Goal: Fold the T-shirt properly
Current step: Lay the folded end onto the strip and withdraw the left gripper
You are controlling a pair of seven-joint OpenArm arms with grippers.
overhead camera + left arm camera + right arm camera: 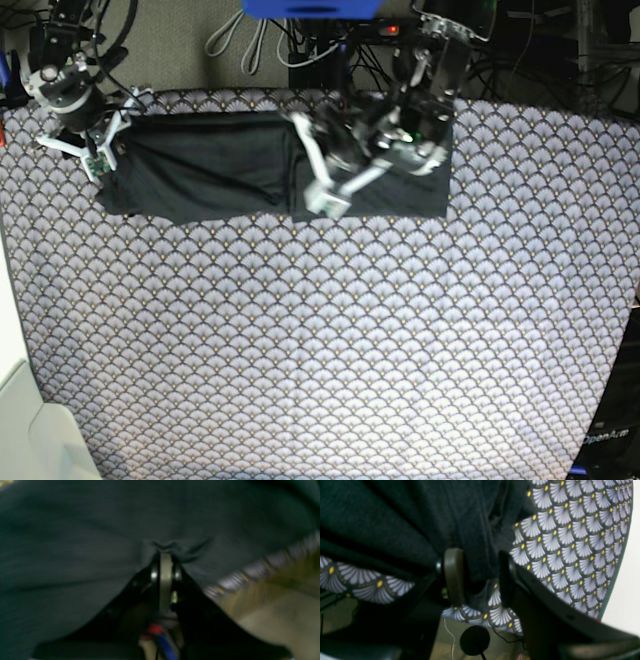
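While the shirt (250, 165) lay as a long dark band along the cloth's (320, 340) far edge, it was held at one place, apparently so one part could be carried over another. The left gripper (165, 551) was pinched on a puckered bit of fabric near the band's middle. The right gripper (477, 577), at the band's end by the cloth's edge, was kept partly open, with hem fabric between its jaws but not yet squeezed. The shirt appeared charcoal, plain, already narrowed lengthwise, with soft creases; no logo was seen.
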